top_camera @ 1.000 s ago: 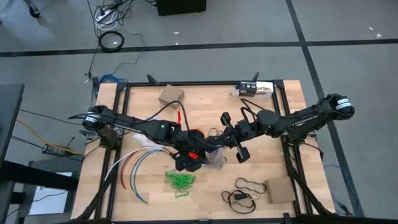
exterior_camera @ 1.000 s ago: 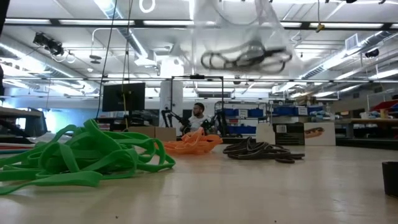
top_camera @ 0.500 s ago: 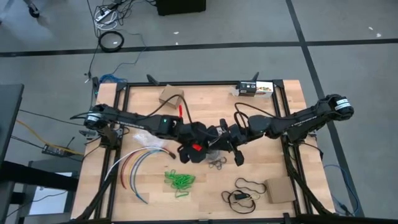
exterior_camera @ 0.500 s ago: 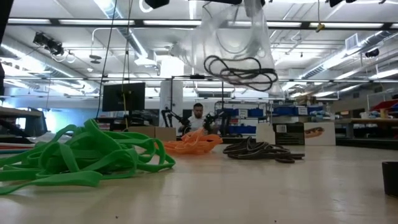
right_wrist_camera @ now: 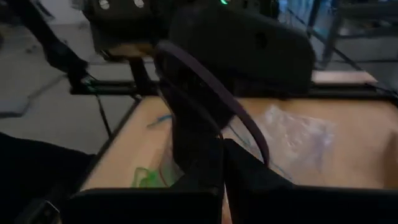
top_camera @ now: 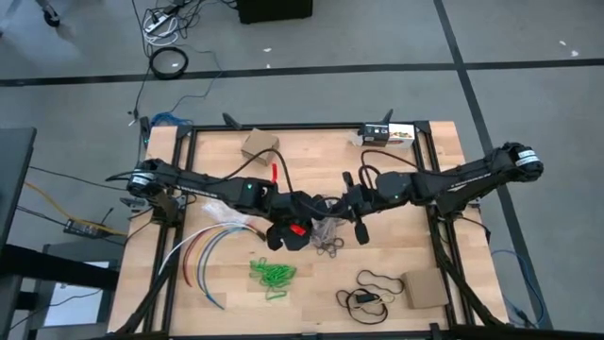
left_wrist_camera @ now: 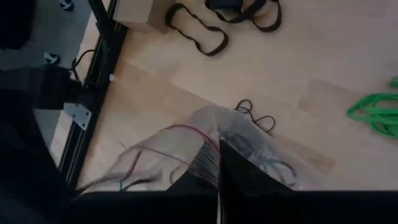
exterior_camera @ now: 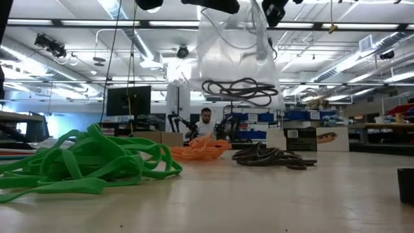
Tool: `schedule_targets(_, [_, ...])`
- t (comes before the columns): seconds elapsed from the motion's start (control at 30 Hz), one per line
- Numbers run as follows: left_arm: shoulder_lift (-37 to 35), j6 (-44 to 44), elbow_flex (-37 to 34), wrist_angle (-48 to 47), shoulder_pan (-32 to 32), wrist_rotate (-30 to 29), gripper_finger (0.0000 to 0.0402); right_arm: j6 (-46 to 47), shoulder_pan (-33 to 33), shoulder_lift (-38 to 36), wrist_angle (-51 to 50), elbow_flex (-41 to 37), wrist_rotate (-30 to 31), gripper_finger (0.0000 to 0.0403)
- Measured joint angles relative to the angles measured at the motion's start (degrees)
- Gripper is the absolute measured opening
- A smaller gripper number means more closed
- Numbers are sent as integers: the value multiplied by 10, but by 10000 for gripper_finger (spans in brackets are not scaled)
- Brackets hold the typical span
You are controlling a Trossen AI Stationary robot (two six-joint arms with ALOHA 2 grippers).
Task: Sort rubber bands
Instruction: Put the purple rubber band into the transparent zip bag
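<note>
Left gripper [top_camera: 300, 229] and right gripper [top_camera: 347, 210] meet at centre of the high view, both at a clear plastic bag [exterior_camera: 236, 61] held up off the surface [top_camera: 425, 189]. Left gripper fingers [left_wrist_camera: 239, 171] are pressed together on the bag film; right gripper pinches a dark rubber band [right_wrist_camera: 214, 93] looped over its fingers, just beside the bag mouth. Dark rubber bands in bag [exterior_camera: 240, 90] hang near its bottom, upper centre of the low view. Below them on the surface: dark heap [exterior_camera: 272, 156] right of centre, orange heap [exterior_camera: 200, 149] centre, green heap [exterior_camera: 84, 162] lower left. In the high view the green heap sits below the grippers.
</note>
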Motion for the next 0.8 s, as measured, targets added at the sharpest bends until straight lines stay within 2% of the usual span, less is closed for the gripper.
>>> schedule_targets(0.07, [0, 0, 1, 1, -1, -1, 0, 3, -1, -7, -28, 0, 14, 0])
schedule_targets(0.23, [-1, 1, 12, 13, -1, -1, 0, 12, -1, 0, -48, 0, -12, 0])
schedule_targets(0.4, [-1, 1, 28, 15, -1, 7, 0, 35, -2, 0, -105, 0, -9, 3])
schedule_targets(0.8, [-2, 1, 29, -7, -1, -2, 0, -18, 20, -2, -109, 39, -19, 38])
